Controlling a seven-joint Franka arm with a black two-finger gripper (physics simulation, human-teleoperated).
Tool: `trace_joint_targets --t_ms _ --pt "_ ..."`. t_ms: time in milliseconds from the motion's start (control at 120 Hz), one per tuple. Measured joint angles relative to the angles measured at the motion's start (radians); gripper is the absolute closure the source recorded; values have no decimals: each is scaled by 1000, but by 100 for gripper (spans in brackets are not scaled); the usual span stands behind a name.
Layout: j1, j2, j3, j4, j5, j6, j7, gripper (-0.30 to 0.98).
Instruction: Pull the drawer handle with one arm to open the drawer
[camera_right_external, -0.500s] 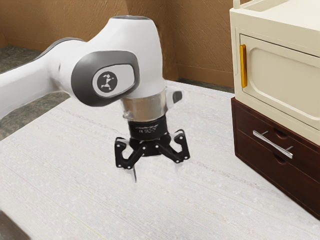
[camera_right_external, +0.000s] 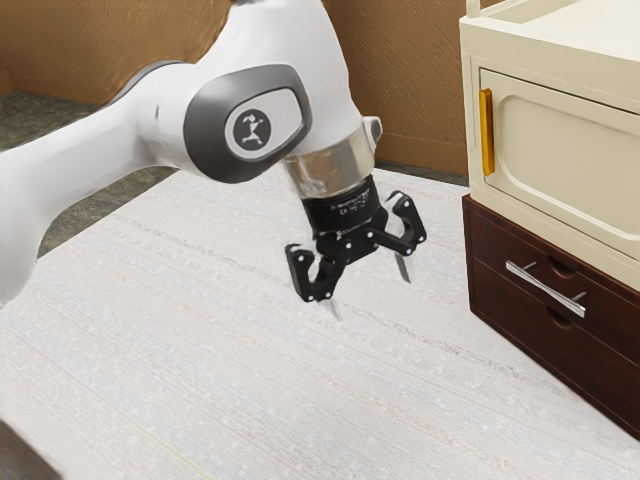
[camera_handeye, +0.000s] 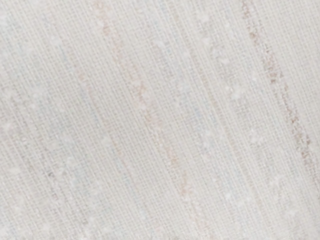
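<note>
In the exterior view my black gripper (camera_right_external: 370, 296) hangs above the pale table, tilted, its two fingers wide apart and nothing between them. The dark wooden drawer unit (camera_right_external: 490, 270) stands at the exterior view's right, some way from the gripper. Its silver bar handle (camera_right_external: 545, 290) runs slantwise across the drawer front, untouched. The drawer front looks flush with the unit.
A cream cabinet (camera_right_external: 580, 150) with a yellow handle (camera_right_external: 487, 132) rests on top of the drawer unit. The whitish, streaked table (camera_right_external: 400, 400) spreads below the gripper; its surface (camera_handeye: 160, 120) shows in the wrist view. A brown wall stands behind.
My gripper has moved toward the exterior view's right and somewhat up in that view, nearer to the drawer unit, and has tilted. The drawer and its handle have not moved.
</note>
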Motion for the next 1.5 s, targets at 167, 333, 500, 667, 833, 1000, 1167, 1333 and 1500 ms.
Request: trace_joint_targets --t_ms 167,333,500,667,833,1000,1167,1333,1500 --pt "-163 24 55 -16 -17 113 -53 0" --pt "-214 60 77 -10 -34 192 -93 0" --pt "-319 83 140 -6 -39 247 -124 0" --pt "-322 136 152 36 -48 287 -146 0" --pt "-320 185 138 85 -51 316 -162 0" --pt "-315 214 133 108 -52 338 -171 0" --pt "-297 235 125 125 -53 362 -173 0" --pt "-290 254 115 145 -52 382 -171 0" --pt "-268 275 110 162 -53 399 -164 0"
